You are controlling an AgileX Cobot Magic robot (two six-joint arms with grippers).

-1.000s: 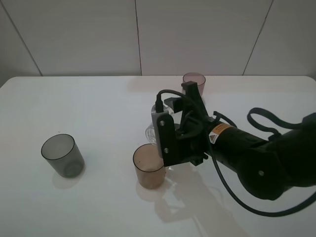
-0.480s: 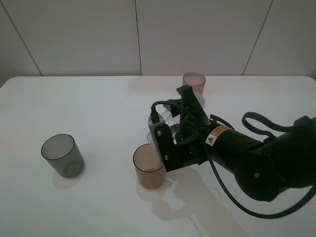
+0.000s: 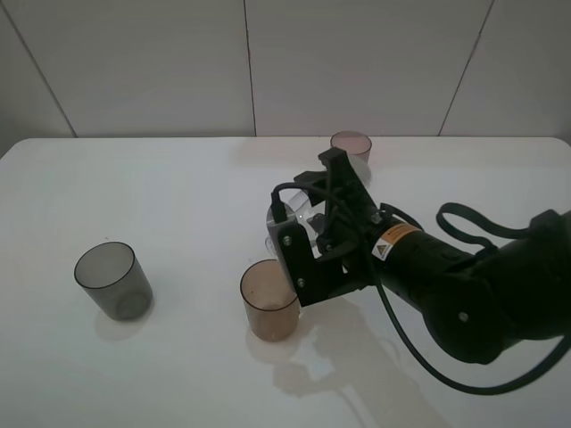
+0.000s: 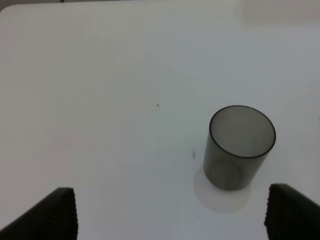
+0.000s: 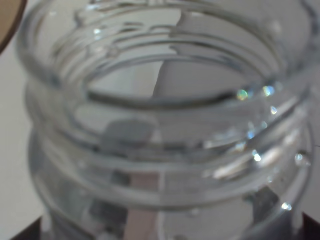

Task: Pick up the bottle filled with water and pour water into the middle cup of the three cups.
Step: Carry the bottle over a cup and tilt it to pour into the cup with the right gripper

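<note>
My right gripper (image 3: 314, 223) is shut on the clear bottle (image 3: 287, 218) and holds it above the table, just behind and right of the brown-amber middle cup (image 3: 268, 301). In the right wrist view the bottle's open ribbed neck (image 5: 160, 125) fills the frame, with water inside, and a sliver of the brown cup's rim (image 5: 7, 20) shows at one corner. The smoky grey cup (image 3: 112, 281) stands at the left and the mauve-pink cup (image 3: 351, 146) at the back. My left gripper (image 4: 170, 205) is open and empty, with the grey cup (image 4: 241, 147) a little ahead of it.
The white table (image 3: 178, 196) ends at a white tiled wall behind. The right arm's black body and cables (image 3: 464, 285) lie over the table's right side. The left arm does not show in the exterior high view.
My right gripper has hardly moved with the bottle, still just behind the brown cup. The cups and the left gripper have not moved.
</note>
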